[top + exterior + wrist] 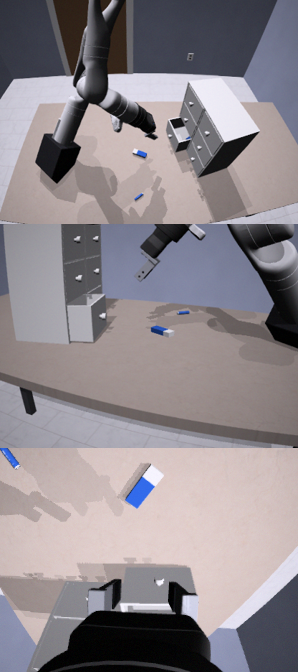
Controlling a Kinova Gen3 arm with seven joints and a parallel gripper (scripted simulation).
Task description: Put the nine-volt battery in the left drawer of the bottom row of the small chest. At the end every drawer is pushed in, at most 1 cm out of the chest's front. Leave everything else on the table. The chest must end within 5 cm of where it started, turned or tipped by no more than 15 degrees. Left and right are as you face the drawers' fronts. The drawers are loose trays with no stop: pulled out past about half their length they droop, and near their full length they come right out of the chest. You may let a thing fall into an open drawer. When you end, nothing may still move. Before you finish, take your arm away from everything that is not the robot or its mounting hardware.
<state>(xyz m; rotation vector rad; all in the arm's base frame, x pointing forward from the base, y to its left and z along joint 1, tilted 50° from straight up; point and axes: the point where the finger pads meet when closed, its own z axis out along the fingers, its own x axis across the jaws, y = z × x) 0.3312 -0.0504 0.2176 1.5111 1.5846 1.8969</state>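
Note:
The chest (223, 104) (37, 285) stands upright. Its bottom-row left drawer (173, 141) (82, 324) (140, 579) is pulled well out and looks level. A small blue thing (188, 138), seemingly the nine-volt battery, lies inside toward the chest; the drawer walls partly hide it, and it does not show in the other views. The other drawers look pushed in. My gripper (151, 136) (140, 277) (144, 590) is open and empty. It hangs above and in front of the pulled-out drawer, pointing obliquely down toward the chest.
A blue and white block (140, 153) (162, 331) (144, 487) lies on the table (89, 126) (125, 367) in front of the chest. A small blue cylinder (139, 196) (183, 312) (9, 458) lies farther to the right, as one faces the drawers.

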